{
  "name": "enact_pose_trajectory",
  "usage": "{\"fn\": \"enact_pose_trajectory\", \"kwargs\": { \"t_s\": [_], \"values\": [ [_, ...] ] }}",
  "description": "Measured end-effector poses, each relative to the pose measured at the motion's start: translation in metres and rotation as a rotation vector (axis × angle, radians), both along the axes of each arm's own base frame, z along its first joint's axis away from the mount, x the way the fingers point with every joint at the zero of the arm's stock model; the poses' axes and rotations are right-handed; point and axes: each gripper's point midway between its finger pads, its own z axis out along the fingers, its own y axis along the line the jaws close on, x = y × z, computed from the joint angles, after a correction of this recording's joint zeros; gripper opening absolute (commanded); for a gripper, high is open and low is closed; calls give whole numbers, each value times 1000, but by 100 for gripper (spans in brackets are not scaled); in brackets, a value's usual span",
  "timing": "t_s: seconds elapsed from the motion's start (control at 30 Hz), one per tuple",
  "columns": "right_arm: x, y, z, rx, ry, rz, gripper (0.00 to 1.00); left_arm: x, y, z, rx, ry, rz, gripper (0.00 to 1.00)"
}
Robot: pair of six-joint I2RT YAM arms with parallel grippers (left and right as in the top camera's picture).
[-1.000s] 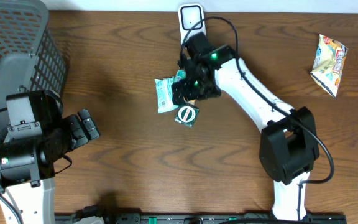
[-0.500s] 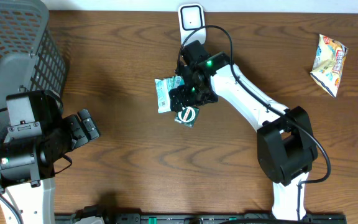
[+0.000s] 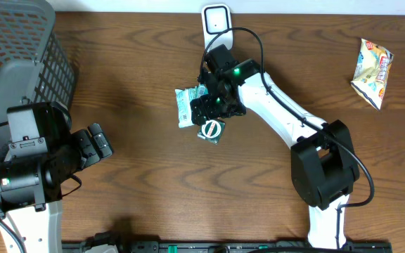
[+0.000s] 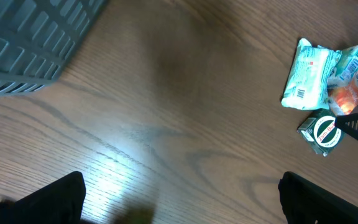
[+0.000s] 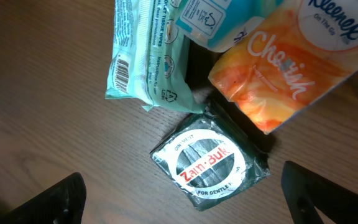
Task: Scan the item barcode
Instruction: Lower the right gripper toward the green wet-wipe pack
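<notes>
Overhead check, A here: counter (image 3: 153,204) has the grey basket (image 3: 20,42) far left, a snack bag (image 3: 373,72) far right, and the white scanner (image 3: 216,19) at the middle of the back edge. Right fingers (image 3: 213,107) hang over a small pile just in front of the scanner, spread wide, nothing in them. Left fingers (image 3: 98,143) sit low left near the basket, also wide and empty.

B: What's in the pile?

A: Right wrist view: green wipes pack (image 5: 145,56), orange tissue pack (image 5: 291,81) to its right, black sachet (image 5: 207,163) with a round label just below both. All packed close. The wipes pack's barcode (image 5: 122,71) faces up at its left end.

B: Step?

A: Pre-grasp, I'd say. Nothing lifted, nothing scanned. Can't tell which item is the target. The sachet is centred between the fingers, but no code shows on its top face.

B: Next?

A: Descend and close on one pack only, without dragging its neighbours. Then carry it to the scanner and turn the code toward the window. If it's the sachet, expect a flip.
</notes>
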Motion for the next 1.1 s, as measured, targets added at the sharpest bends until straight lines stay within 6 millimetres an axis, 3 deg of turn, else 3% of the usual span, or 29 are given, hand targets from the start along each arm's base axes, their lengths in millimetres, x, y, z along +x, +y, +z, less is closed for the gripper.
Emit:
{"fn": "enact_pose_trajectory", "kwargs": {
  "t_s": [0.6, 0.83, 1.1],
  "values": [
    [6, -5, -2, -30, -26, -11, 99, 0, 0, 0, 0, 0, 0, 98],
    [17, -20, -3, -69, -40, -102, 99, 0, 0, 0, 0, 0, 0, 98],
    [41, -43, -2, -69, -55, -250, 61, 0, 0, 0, 0, 0, 0, 97]
  ]
}}
